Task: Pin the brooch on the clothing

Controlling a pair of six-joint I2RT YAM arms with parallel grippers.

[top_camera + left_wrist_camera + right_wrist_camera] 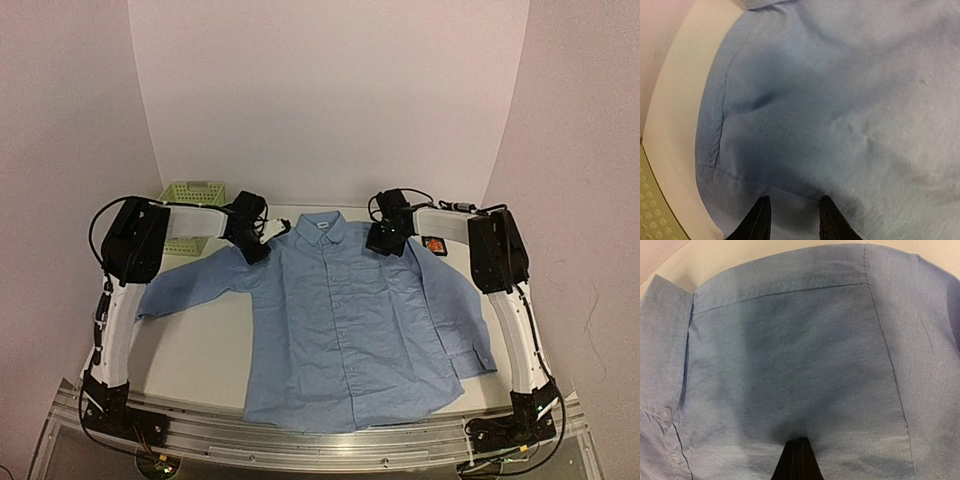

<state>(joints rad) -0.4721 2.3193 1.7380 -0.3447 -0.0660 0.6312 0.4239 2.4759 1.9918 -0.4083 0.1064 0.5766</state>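
While the brooch (434, 245) lies in its black box (443, 239), left tool (794, 199) stands apart, right tool (798, 441) together.

The left gripper (794, 201) is shown lowered, jaws partly parted; the right gripper (799, 442) is shown lowered, jaws pressed together.

You're looking at a cream-white flat tabletop (200, 350). Behind that tabletop a plain white back panel (330, 100) rises; to its left stands a pale pinkish side wall (60, 120), to its right another. A brushed aluminium rail (330, 450) lines its near edge. Soft, even light.
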